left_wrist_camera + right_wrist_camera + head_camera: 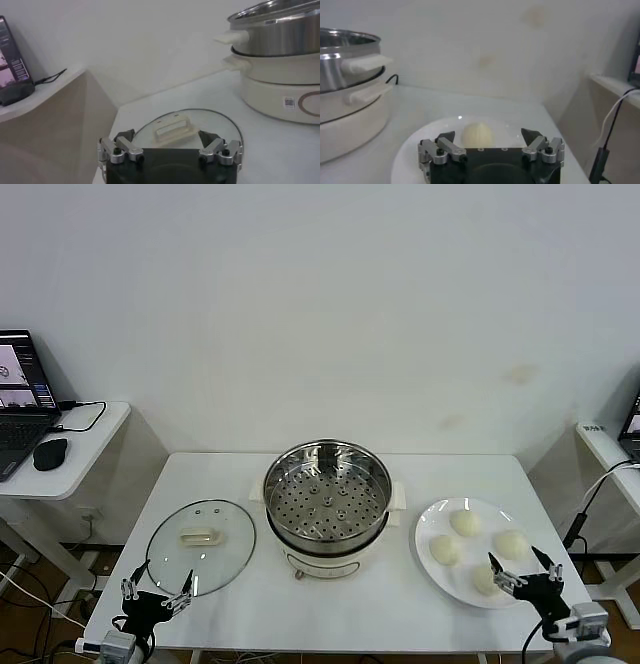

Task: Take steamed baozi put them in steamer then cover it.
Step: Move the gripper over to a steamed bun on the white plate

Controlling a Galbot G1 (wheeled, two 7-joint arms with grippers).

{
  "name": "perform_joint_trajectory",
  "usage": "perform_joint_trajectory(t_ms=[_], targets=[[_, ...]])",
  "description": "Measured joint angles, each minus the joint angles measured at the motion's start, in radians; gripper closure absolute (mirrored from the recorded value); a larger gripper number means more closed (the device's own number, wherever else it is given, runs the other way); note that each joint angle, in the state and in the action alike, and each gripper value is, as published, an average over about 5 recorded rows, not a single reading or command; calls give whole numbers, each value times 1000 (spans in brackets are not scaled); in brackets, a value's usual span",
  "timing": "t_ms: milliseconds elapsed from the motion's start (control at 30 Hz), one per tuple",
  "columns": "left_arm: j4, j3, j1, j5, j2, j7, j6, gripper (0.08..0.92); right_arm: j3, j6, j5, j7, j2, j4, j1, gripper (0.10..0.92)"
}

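Glass cover [201, 545] flat, cream handle [199, 536] lengthwise left-right.

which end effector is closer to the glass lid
Left. The left end effector hangs at the glass lid's near edge; the right end effector is across the table, over the plate.

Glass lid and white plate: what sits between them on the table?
In the head view, the steamer stands between the cover and the plate holding the baozi; its tray is empty.
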Motion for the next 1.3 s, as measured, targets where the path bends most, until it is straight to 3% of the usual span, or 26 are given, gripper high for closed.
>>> perform_joint_trajectory(t_ms=[300, 800, 1000, 1300], targets=[[-26, 6, 15, 23, -25, -2, 0, 177, -21, -75, -204, -162, -158, -14, 124, 203], [-72, 1, 44, 44, -60, -9, -1, 177, -244, -33, -523, -820, -460, -189, 549, 203], [-98, -2, 60, 48, -76, -7, 0, 177, -500, 16, -612, -975, -497, -301, 804, 203], [-137, -6, 91, 64, -107, -10, -1, 177, -823, 67, -720, -1079, -445, -486, 1092, 203]])
